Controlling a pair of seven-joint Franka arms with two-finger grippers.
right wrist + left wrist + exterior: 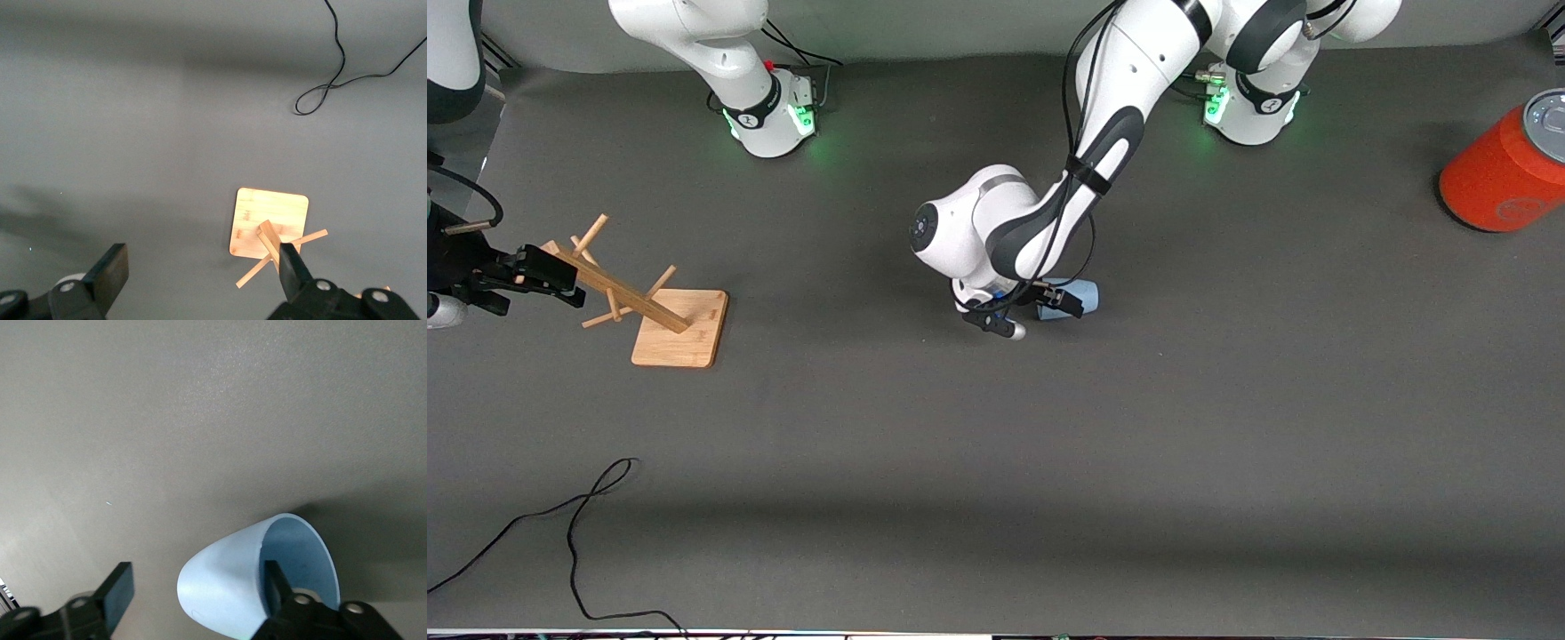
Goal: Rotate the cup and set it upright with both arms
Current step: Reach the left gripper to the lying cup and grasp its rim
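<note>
The pale blue cup (1076,293) lies on its side on the grey table near the middle. My left gripper (1028,311) is low at the cup and open. In the left wrist view, one finger (273,583) reaches into the cup's (223,580) open mouth. The other finger (120,592) stands apart from the cup's outer wall, so the left gripper (197,590) straddles the wall without clamping it. My right gripper (534,283) waits open and empty, up over the wooden rack at the right arm's end; it also shows in the right wrist view (200,270).
A wooden peg rack (680,327) on a square base stands at the right arm's end, seen below the right gripper (270,223). A large orange-red can (1507,169) stands at the left arm's end. A black cable (578,516) lies near the front edge.
</note>
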